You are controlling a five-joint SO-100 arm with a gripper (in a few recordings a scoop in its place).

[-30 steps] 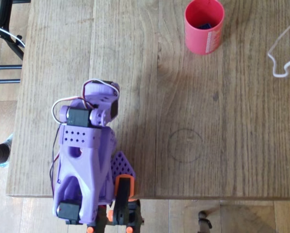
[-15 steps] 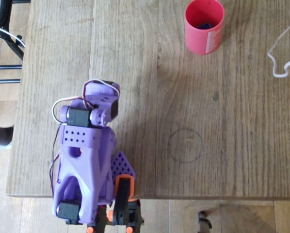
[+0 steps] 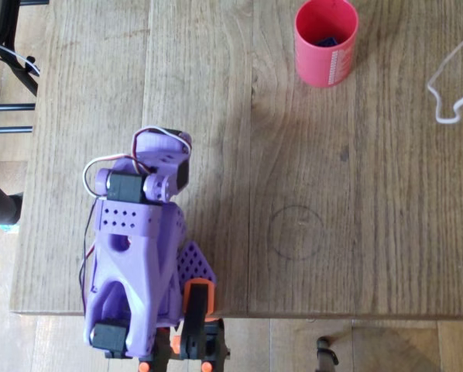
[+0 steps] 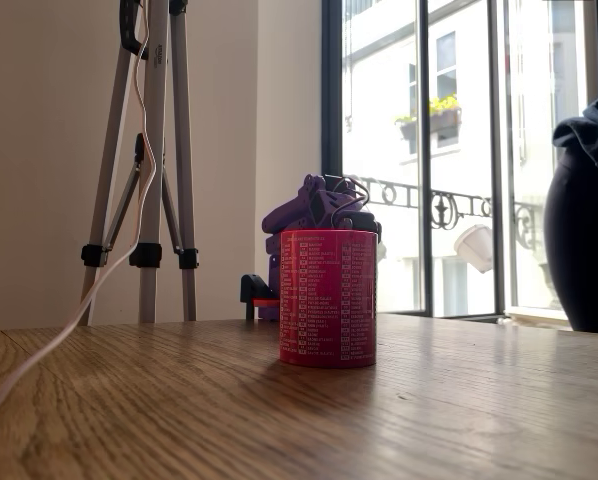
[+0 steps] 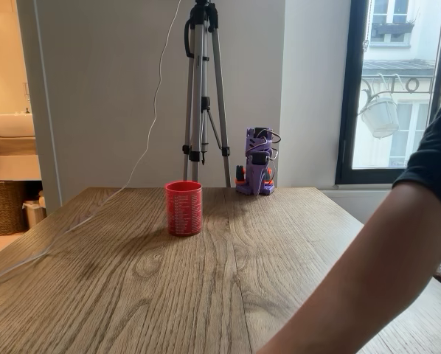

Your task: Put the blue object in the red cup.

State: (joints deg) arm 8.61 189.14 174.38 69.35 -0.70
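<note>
One blue brick (image 3: 327,39) is lying inside the red cup (image 3: 325,43), well away from the gripper (image 3: 163,149), which is sitting folded over the arm's base at the desk (image 3: 309,194) edge. Judging so, nothing is remaining. Whether the jaws are parted is impossible to tell.

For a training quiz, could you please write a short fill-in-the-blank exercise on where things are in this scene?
1. The blue object lies inside the ____ cup.
2. In the overhead view, the folded arm is coloured ____.
3. The cup stands on a table made of ____.
4. In a fixed view, a ____ stands behind the table.

Missing words: red; purple; wood; tripod
</note>
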